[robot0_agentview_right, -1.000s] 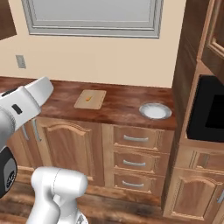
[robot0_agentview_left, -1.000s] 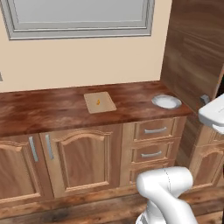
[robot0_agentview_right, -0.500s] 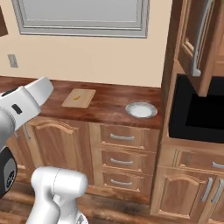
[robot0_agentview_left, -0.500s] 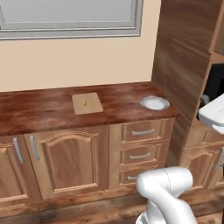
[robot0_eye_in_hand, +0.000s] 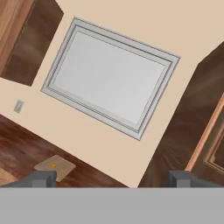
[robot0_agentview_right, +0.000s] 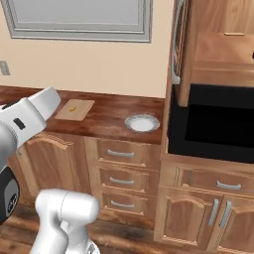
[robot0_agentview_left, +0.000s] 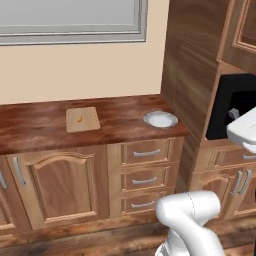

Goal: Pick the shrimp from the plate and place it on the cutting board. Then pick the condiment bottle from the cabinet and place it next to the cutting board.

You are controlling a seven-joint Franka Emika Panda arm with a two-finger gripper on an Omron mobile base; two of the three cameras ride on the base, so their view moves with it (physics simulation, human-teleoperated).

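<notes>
The shrimp (robot0_agentview_left: 80, 119) lies on the cutting board (robot0_agentview_left: 83, 119), with the plate (robot0_agentview_left: 160, 119) bare further along the counter (robot0_agentview_left: 45, 125), well apart from it. The gripper (robot0_eye_in_hand: 111, 179) is released and holds nothing, its fingertips (robot0_eye_in_hand: 41, 178) spread wide and aimed at the wall and the window (robot0_eye_in_hand: 109, 77). The first half of the task looks done; the bottle remains. The cabinet (robot0_agentview_right: 218, 44) stands open above a dark recess to the right, its door (robot0_agentview_right: 177, 42) edge-on with the silver handle toward the counter. No bottle can be made out on the shelf. The risk: the arm may clip the open door when reaching in, or grope for a bottle hidden from the cameras.
</notes>
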